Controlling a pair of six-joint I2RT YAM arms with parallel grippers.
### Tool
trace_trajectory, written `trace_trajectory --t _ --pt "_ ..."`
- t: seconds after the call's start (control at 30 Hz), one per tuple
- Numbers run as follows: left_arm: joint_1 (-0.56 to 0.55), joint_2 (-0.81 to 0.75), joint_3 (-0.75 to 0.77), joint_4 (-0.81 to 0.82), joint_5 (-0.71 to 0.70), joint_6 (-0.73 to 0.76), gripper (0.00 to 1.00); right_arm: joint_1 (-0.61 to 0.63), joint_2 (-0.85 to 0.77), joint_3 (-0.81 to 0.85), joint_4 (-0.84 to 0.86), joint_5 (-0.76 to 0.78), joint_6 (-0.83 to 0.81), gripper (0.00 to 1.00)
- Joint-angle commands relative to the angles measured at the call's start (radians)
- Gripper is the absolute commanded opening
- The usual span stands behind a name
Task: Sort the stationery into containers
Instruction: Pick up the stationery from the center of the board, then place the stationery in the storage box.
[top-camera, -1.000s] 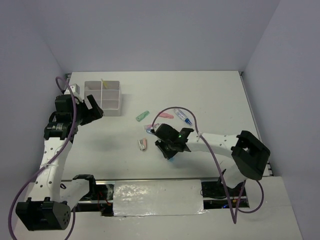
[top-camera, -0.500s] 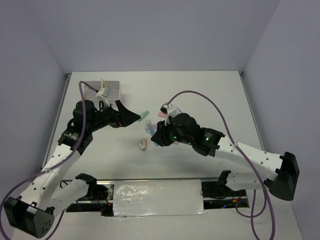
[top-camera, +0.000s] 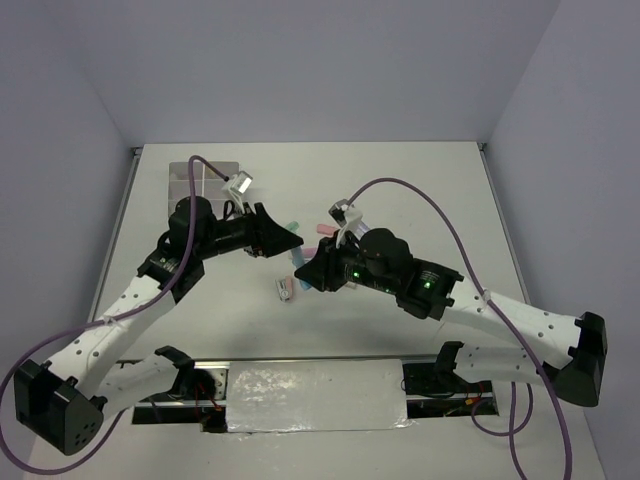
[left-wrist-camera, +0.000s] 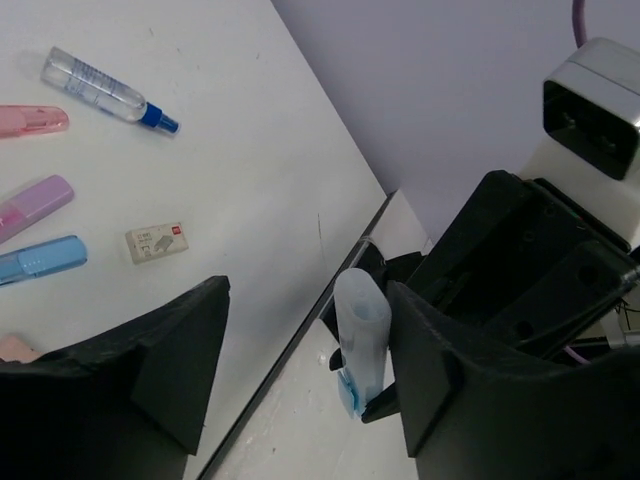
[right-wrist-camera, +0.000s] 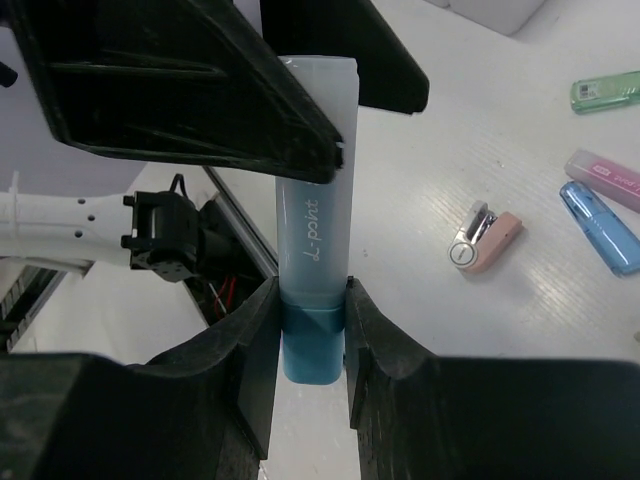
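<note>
My right gripper (right-wrist-camera: 312, 335) is shut on the darker cap end of a blue capped stick (right-wrist-camera: 312, 230) and holds it up above the table. In the left wrist view the stick (left-wrist-camera: 362, 335) stands between the wide-apart fingers of my open left gripper (left-wrist-camera: 308, 310), close against the right finger. In the top view the two grippers meet mid-table, left gripper (top-camera: 283, 243) and right gripper (top-camera: 306, 277). The whitish compartment box (top-camera: 182, 170) stands at the far left, partly hidden behind my left arm.
On the table lie a green stick (right-wrist-camera: 605, 90), a pink-purple stick (right-wrist-camera: 605, 178), a blue stick (right-wrist-camera: 600, 228) and a pink stapler. A clear blue-tipped pen (left-wrist-camera: 100, 88), a pink stick (left-wrist-camera: 30, 120) and a small box of staples lie further right.
My left gripper swung from the box to mid-table. My right gripper lifted the blue stick and brought it between the left fingers.
</note>
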Motion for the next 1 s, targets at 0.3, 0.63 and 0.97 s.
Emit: trace_trajectory --t 0.3,0.63,0.97 --pt "-0.022 0.054 0.068 0.031 -0.032 -0.006 0.08 0.038 0.088 0.132 -0.021 0.104 -0.033 0.00" --pt "-0.022 0.056 0.293 -0.247 -0.226 0.157 0.00 -0.020 -0.043 0.001 0.065 0.099 -0.089 1.00" --pt "0.145 0.250 0.614 -0.539 -1.090 0.261 0.00 -0.267 -0.393 -0.177 -0.064 0.061 -0.117 1.00"
